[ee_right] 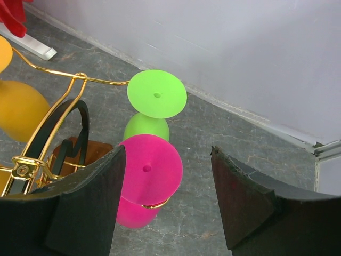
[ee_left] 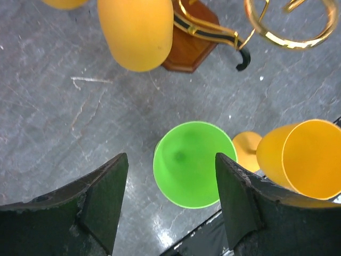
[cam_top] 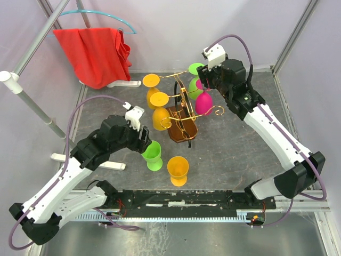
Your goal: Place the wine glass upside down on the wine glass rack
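The wine glass rack (cam_top: 183, 127) has gold wire arms on a brown base and stands mid-table. Two orange glasses (cam_top: 159, 114), a green one (cam_top: 196, 70) and a magenta one (cam_top: 203, 103) hang upside down on it. A green wine glass (cam_top: 153, 155) and an orange one (cam_top: 178, 170) stand upright in front of the rack. My left gripper (cam_top: 145, 140) is open just above the upright green glass (ee_left: 186, 162), its fingers either side of the rim. My right gripper (cam_top: 204, 81) is open and empty above the magenta glass (ee_right: 149, 166) and the hung green glass (ee_right: 157, 94).
A red cloth (cam_top: 96, 53) hangs on a hanger at the back left beside metal poles (cam_top: 32, 106). A white bar (cam_top: 114, 165) lies on the table under the left arm. A black rail (cam_top: 181, 198) runs along the near edge. Walls close the back and right.
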`<state>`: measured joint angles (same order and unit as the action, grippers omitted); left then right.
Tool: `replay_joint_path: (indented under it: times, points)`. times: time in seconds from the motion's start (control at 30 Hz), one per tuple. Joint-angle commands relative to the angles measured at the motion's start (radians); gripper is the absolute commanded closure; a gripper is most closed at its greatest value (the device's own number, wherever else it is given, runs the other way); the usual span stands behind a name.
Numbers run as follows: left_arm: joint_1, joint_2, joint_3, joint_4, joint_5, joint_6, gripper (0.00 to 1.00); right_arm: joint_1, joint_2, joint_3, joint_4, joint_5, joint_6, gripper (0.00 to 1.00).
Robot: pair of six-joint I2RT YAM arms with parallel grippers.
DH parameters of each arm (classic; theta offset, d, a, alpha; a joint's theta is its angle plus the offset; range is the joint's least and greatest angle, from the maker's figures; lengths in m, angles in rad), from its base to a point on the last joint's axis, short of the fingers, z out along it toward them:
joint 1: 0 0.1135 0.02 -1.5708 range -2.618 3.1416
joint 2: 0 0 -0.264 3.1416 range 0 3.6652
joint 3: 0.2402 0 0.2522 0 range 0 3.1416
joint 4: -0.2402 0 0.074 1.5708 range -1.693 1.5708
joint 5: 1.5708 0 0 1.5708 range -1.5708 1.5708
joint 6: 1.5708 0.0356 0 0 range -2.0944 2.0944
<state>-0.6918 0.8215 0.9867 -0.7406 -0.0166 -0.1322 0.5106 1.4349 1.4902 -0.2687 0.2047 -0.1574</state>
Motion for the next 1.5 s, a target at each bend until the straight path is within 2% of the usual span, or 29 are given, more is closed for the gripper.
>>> replay_joint_path:
  times: [0.0, 0.17, 0.47, 0.7, 0.9, 1.47]
  points:
    - [-0.003, 0.011, 0.028, -0.062, 0.028, -0.025, 0.28, -0.001, -0.018, 0.053, 0.019, 0.029, 0.010, 0.27]
    - [-0.002, 0.028, 0.018, -0.063, -0.020, -0.023, 0.30, -0.001, -0.025, 0.045, 0.019, 0.038, 0.009, 0.27]
    - [-0.003, 0.123, 0.018, -0.064, -0.026, -0.047, 0.33, 0.000, -0.033, 0.043, 0.019, 0.046, 0.005, 0.27]
    - [-0.003, 0.203, 0.019, -0.071, -0.099, -0.079, 0.35, -0.001, -0.042, 0.037, 0.020, 0.048, 0.004, 0.27]
    - [-0.004, 0.241, 0.016, -0.066, -0.119, -0.085, 0.39, -0.001, -0.051, 0.027, 0.029, 0.051, 0.002, 0.27]
    - [-0.003, 0.272, 0.001, -0.026, -0.127, -0.096, 0.83, -0.001, -0.058, 0.016, 0.039, 0.052, -0.005, 0.27]
